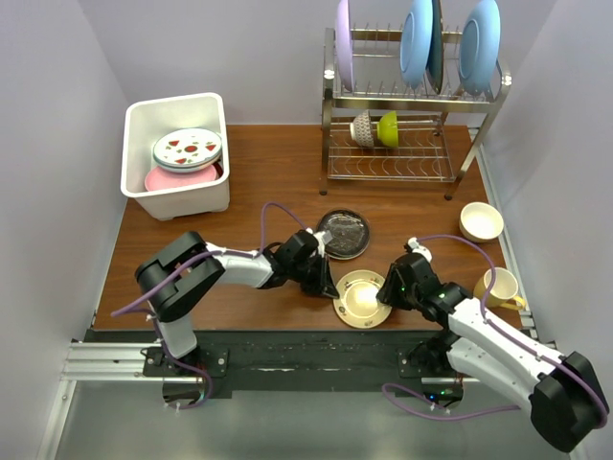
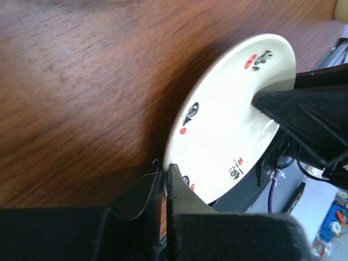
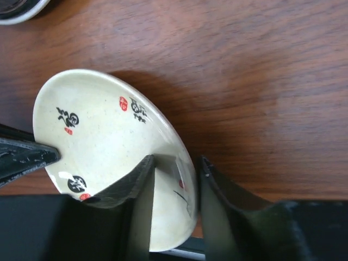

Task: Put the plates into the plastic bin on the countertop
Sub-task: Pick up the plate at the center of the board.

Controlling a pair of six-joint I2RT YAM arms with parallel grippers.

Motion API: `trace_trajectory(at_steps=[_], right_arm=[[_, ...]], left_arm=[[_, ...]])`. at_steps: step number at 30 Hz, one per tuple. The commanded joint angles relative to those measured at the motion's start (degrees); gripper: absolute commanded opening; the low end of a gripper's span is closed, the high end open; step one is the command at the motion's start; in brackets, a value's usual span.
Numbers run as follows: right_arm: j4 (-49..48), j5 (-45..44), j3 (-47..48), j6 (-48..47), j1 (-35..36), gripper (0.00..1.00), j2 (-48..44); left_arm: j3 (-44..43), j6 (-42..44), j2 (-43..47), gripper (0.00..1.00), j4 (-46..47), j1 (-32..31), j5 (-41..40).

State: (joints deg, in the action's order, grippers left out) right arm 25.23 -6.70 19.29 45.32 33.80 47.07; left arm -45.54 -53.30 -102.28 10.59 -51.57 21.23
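Plate (image 1: 362, 299), small, yellowish, on bench (image 1: 239, 182) near front edge. Right claw (image 3: 175, 159) straddles rim; whether clamped, we cannot tell. Left claw (image 2: 165, 171) closed on opposite rim. We judge it stiff, light, glazed, slippery, chippable: pinch rim.

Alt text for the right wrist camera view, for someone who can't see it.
A small cream plate with black calligraphy and red seals sits tilted on the wood-grain countertop, with the jaws of the right gripper straddling its rim. The left gripper's finger touches the opposite edge; a dark plate shows its rim top left.
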Motion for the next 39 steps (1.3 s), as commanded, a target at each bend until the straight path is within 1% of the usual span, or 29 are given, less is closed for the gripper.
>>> trace_trajectory(at_steps=[1, 3, 4, 5, 7, 8, 10, 12, 18, 26, 30, 34, 38, 39], right_arm=[[-5.3, 3.6, -0.7, 1.0, 0.3, 0.23, -0.3], [-5.6, 4.1, -1.1, 0.9, 0.4, 0.16, 0.0], [-6.0, 4.4, -1.3, 0.8, 0.4, 0.13, 0.0], [-6.2, 4.9, -1.4, 0.7, 0.3, 0.08, -0.1], [-6.9, 5.4, -1.5, 0.8, 0.4, 0.04, -0.6], [-7.5, 5.8, -1.7, 0.7, 0.3, 0.01, -1.0], [-7.7, 6.2, -1.9, 1.2, 0.4, 0.00, -2.4], [-7.6, 6.1, -1.9, 1.3, 0.2, 0.00, -3.4], [-4.9, 4.9, -1.2, 1.9, 0.3, 0.00, -7.8], [-1.1, 3.2, 0.9, 2.4, 0.3, 0.00, -13.8], [1.2, 2.7, 2.8, 2.6, 0.3, 0.00, -18.0], [2.4, 2.7, 5.0, 2.5, 0.3, 0.00, -20.0], [3.0, 3.4, 6.1, 2.1, 0.3, 0.00, -20.3], [2.9, 3.4, 6.1, 1.9, 0.3, 0.00, -20.1]], left_arm=[[1.9, 0.7, -2.4, 0.19, 6.1, -0.6, 2.2], [3.0, 0.0, -3.3, 0.26, 9.0, -0.5, 2.9], [3.4, -0.1, -3.5, 0.33, 10.9, -0.5, 3.8], [4.0, -0.2, -4.0, 0.37, 11.9, -0.5, 4.2], [4.8, -1.0, -4.3, 0.45, 15.1, -0.5, 5.7], [5.7, -1.3, -4.5, 0.46, 16.1, -0.6, 6.1], [6.7, -2.2, -4.7, 0.51, 18.3, -0.5, 7.4], [7.0, -2.9, -4.9, 0.53, 19.0, -0.5, 8.2], [8.6, -7.1, -6.5, 0.55, 25.2, -0.5, 13.2], [9.2, -8.7, -7.1, 0.58, 28.2, -0.5, 13.3], [9.2, -8.7, -7.4, 0.61, 28.3, -0.5, 13.4], [9.8, -8.6, -7.5, 0.62, 28.0, -0.6, 13.0], [10.3, -8.8, -7.1, 0.61, 28.0, -0.5, 12.3], [10.6, -8.9, -6.9, 0.55, 29.0, -0.5, 12.3]])
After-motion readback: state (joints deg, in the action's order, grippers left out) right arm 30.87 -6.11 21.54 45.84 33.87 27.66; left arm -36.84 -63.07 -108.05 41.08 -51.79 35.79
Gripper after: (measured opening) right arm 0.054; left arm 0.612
